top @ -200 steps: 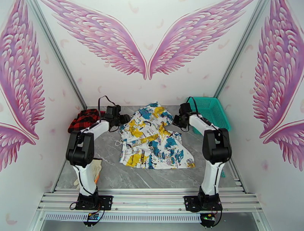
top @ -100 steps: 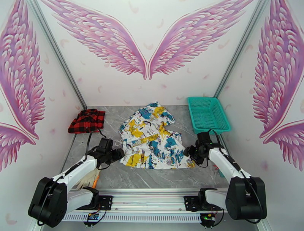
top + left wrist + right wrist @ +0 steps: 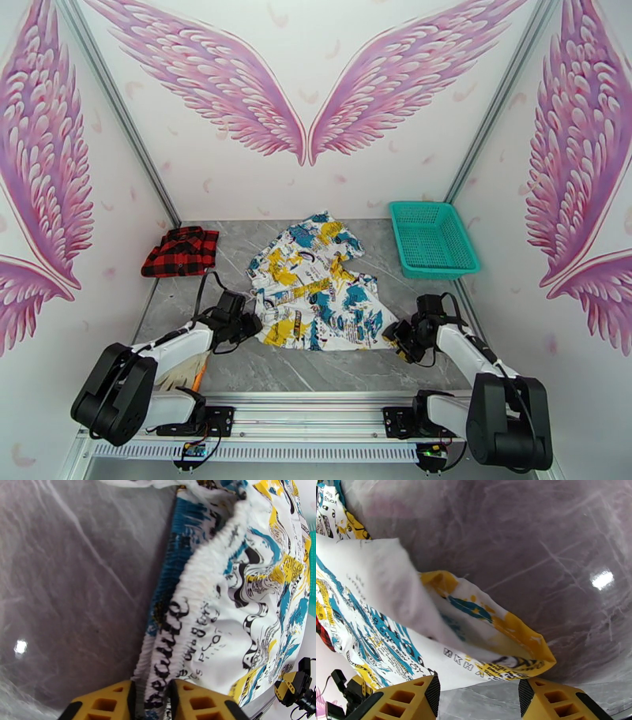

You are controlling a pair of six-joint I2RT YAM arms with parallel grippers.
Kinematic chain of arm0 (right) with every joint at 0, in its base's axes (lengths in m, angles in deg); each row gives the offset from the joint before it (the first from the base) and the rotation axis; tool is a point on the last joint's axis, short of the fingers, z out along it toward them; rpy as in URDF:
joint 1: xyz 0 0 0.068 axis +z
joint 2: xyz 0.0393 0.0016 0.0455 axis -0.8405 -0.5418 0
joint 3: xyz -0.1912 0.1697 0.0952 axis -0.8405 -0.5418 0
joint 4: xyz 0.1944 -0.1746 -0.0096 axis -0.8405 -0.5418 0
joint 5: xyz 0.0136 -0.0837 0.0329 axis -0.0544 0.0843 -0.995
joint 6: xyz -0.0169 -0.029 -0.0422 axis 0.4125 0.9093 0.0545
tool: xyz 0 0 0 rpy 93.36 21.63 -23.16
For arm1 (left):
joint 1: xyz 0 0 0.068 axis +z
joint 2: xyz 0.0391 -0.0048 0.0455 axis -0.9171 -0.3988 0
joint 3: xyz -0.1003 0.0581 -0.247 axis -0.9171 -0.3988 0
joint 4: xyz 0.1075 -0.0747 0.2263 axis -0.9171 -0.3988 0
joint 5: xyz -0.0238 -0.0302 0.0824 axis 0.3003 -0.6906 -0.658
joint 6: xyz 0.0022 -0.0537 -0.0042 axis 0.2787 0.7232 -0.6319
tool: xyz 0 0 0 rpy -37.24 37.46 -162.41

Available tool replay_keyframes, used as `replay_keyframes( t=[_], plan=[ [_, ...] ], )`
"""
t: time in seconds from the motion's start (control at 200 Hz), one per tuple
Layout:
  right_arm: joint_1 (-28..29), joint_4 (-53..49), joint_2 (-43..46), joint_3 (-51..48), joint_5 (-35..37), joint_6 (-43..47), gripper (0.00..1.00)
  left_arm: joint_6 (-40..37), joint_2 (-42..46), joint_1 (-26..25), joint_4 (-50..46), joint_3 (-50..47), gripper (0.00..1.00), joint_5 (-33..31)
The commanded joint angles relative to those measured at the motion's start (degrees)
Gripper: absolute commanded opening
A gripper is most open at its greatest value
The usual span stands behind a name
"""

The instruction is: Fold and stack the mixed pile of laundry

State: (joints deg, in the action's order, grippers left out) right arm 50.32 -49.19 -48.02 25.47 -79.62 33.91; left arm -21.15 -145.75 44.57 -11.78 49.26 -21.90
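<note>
The white garment [image 3: 316, 292] with blue, yellow and teal print lies spread mid-table. My left gripper [image 3: 251, 324] is at its near left corner; in the left wrist view the yellow fingers [image 3: 106, 703] pinch the gathered elastic edge [image 3: 185, 610], so the left gripper [image 3: 152, 703] is shut on it. At the garment's near right corner sits my right gripper [image 3: 393, 335]. It stands open in the right wrist view [image 3: 478, 701], its fingers [image 3: 407, 701] wide apart around the yellow-hemmed corner [image 3: 505, 638]. The red-and-black checked shirt [image 3: 182, 251] lies folded at the far left.
A teal mesh basket [image 3: 432, 237] stands at the far right. A beige glove-like cloth [image 3: 186, 367] lies near the left arm's base. Bare grey tabletop [image 3: 316, 367] runs between the garment and the front rail.
Both arms swung back from the garment's far side to its near corners. Since half a second ago the right gripper has dropped slightly nearer, and the left stays at the left corner.
</note>
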Motion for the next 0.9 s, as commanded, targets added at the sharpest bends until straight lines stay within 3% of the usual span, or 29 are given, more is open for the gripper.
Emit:
replay_keyframes(
  t=[0.0, 0.085, 0.235, 0.38, 0.755, 0.895],
  plan=[
    [-0.41, 3.43, -0.49, -0.35, 0.09, 0.34, 0.46, -0.08, 1.37, -0.39, 1.32, 1.45, 0.13, -1.06],
    [-0.26, 5.69, -0.27, 0.31, 4.2, 1.27, 0.31, -0.6, 3.68, -0.3, 0.52, 1.38, 0.0, -1.97],
    [-0.26, 10.26, -0.37, 0.93, 5.56, 3.3, 0.13, -2.62, 10.85, -0.22, -3.79, 3.09, 0.0, -4.91],
    [-0.29, 5.57, 2.47, 3.75, 6.68, 5.54, 0.0, -5.08, 15.9, -0.3, -10.97, 5.85, 0.0, -5.27],
    [-0.22, -14.78, 19.08, 14.62, 9.32, 8.64, 0.0, -5.29, 27.54, -2.68, -35.21, 9.97, 0.0, -6.94],
    [0.0, -16.6, 19.28, 17.36, 7.97, 9.91, 0.0, -6.45, 27.51, -2.68, -34.69, 9.25, 0.0, -7.32]
  ],
)
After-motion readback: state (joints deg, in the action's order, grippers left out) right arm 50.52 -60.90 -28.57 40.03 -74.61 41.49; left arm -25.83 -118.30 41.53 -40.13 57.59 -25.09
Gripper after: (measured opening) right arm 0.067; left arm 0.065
